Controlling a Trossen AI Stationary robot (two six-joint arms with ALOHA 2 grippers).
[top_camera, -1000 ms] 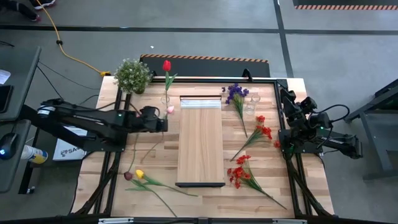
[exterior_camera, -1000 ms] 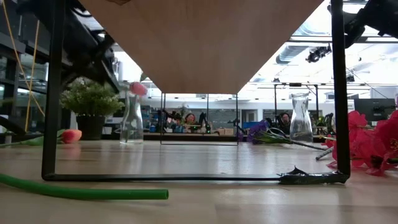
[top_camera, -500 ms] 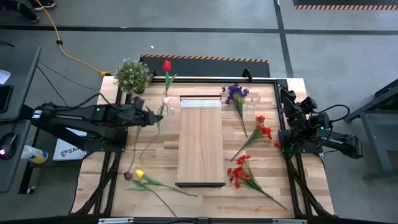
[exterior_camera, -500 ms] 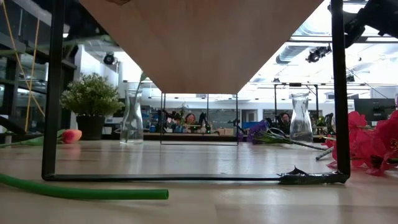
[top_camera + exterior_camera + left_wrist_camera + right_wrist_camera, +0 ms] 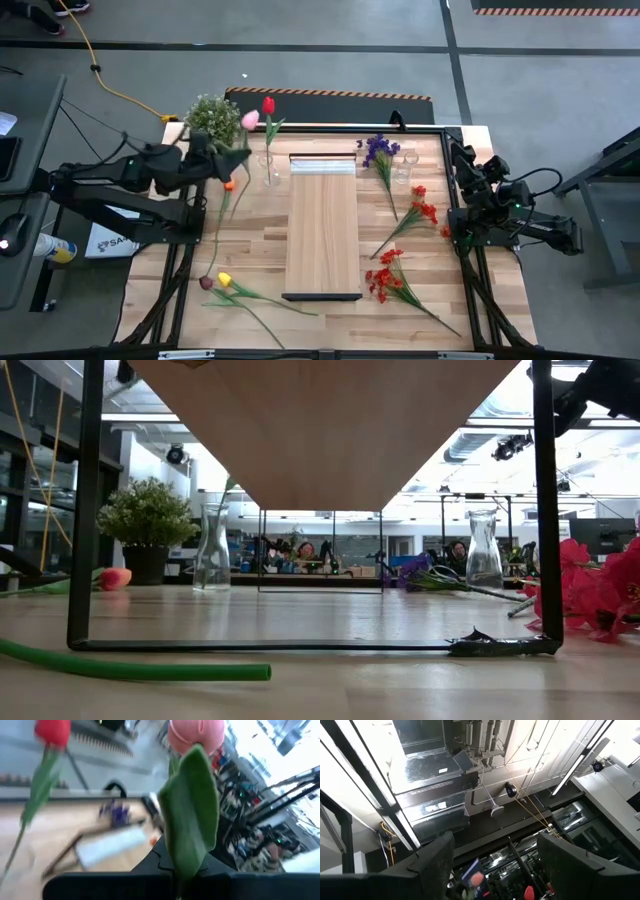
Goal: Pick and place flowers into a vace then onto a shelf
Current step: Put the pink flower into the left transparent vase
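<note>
You can read almost nothing here. Only the white cardboard box point(image 5: 105, 238) under the left arm, at the left middle of the high view, carries dark lettering, of which you see just the start, "SA"; the rest is hidden.

A grey concrete floor point(image 5: 330, 65) surrounds the planked wooden tabletop point(image 5: 240, 270), crossed by a yellow cable point(image 5: 105, 85) and hazard-striped tape point(image 5: 555, 11). In the low view, a bright workshop shows behind, with ceiling ducts point(image 5: 485, 440) and cluttered benches point(image 5: 300, 572).
</note>
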